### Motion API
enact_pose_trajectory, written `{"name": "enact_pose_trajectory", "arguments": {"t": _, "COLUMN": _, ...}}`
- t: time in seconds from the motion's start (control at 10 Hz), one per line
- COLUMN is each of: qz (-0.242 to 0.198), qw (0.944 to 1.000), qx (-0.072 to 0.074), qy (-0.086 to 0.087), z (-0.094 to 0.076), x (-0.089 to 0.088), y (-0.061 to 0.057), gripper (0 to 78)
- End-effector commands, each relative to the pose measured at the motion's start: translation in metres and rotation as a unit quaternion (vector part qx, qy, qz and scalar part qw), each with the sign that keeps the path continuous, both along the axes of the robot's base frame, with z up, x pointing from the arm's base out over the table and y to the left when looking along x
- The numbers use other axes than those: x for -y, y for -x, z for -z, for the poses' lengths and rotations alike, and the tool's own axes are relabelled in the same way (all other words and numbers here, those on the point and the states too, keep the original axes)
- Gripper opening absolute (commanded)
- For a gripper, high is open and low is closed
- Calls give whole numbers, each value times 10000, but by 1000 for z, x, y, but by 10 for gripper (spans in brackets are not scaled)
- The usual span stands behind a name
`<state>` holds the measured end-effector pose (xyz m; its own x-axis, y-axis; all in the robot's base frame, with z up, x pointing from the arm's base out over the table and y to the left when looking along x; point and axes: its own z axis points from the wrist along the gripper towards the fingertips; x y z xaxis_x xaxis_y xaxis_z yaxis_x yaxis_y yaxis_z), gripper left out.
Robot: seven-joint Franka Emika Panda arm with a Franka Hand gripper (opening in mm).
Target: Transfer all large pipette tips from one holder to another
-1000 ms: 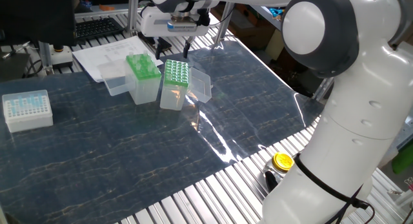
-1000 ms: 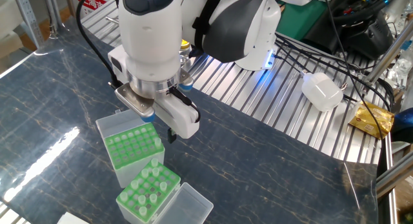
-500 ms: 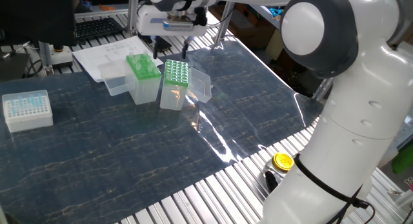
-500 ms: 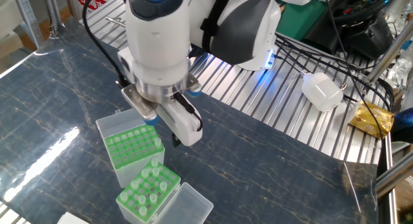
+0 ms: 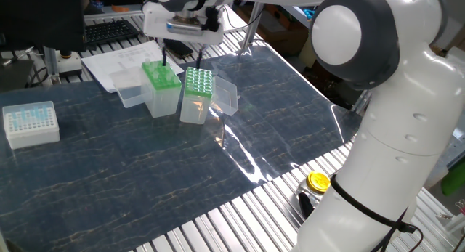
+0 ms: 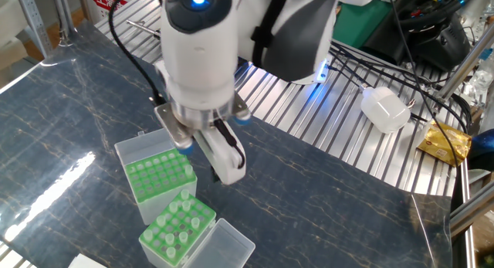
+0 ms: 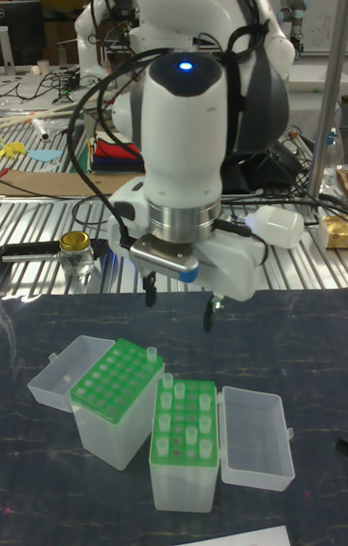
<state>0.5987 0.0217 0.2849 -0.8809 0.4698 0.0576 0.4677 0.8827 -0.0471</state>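
Tips (image 7: 184, 411) stand upright in the rack below and just toward the camera from my hand (image 7: 180, 300). Its fingers are spread and empty, so my reach is downward.

Two racks side by side on the table (image 5: 145, 179) — partly filled rack (image 7: 117, 374) beside sparse one (image 7: 185, 420), gripper (image 7: 179, 302) above, white box (image 5: 30, 123) well apart.
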Motion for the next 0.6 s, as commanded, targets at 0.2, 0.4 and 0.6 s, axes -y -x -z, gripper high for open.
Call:
{"name": "enact_pose_trajectory", "arguments": {"t": 0.2, "qz": 570, "qw": 9984, "qx": -2, "qy": 14, "z": 6, "x": -20, "y": -5, "gripper": 774}}
{"name": "enact_pose_trajectory", "arguments": {"t": 0.4, "qz": 883, "qw": 9961, "qx": 4, "qy": 25, "z": 10, "x": -27, "y": -13, "gripper": 774}}
{"name": "enact_pose_trajectory", "arguments": {"t": 0.6, "qz": 1256, "qw": 9921, "qx": 9, "qy": 48, "z": 13, "x": -37, "y": -22, "gripper": 774}}
